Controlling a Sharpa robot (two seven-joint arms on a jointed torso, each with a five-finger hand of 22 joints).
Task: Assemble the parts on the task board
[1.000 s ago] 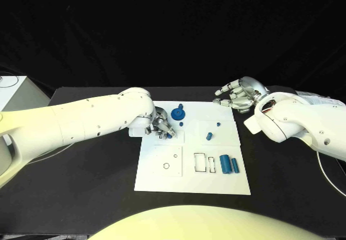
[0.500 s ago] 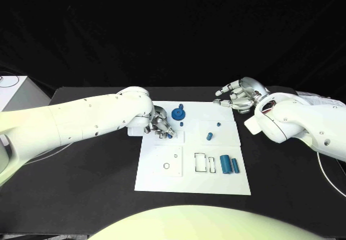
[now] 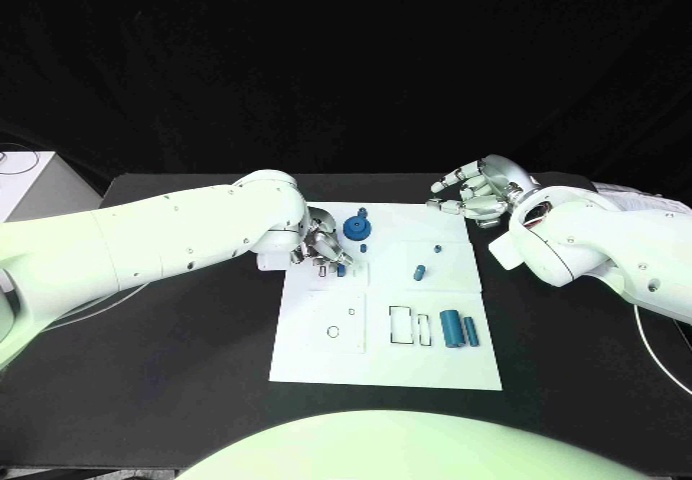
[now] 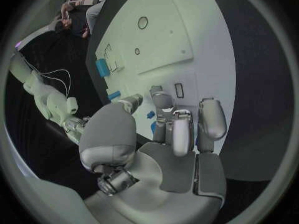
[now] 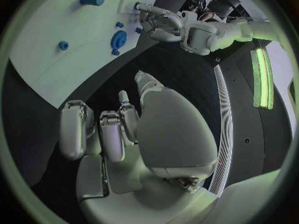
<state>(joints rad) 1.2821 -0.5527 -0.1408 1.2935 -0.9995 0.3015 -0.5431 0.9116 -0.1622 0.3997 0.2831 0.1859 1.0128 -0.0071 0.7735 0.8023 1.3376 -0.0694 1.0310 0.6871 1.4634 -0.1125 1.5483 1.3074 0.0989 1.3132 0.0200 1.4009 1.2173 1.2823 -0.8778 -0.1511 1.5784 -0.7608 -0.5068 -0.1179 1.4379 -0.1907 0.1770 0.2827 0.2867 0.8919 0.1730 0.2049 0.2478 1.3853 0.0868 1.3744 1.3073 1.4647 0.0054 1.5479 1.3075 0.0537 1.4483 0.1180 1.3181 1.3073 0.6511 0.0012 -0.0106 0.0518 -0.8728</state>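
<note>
Head view: black table (image 3: 173,360) bears white task board (image 3: 389,350); right robot hand empty, both hands shut.

**Table surface and items resting on it**

A matte black rectangular table (image 3: 173,340) is seen in the head view, spanning most of the frame width. A flat white rectangular task board (image 3: 382,360) is laid on it near the middle, its long side running away from the robot. Black outlined rectangles and small circles are printed on the board's nearer half. A white box-shaped object (image 3: 29,180) is seen at the table's far left corner; whether it rests on the table or stands beside it cannot be told. A thin pale cable (image 3: 666,365) is seen at the table's right edge.
</note>
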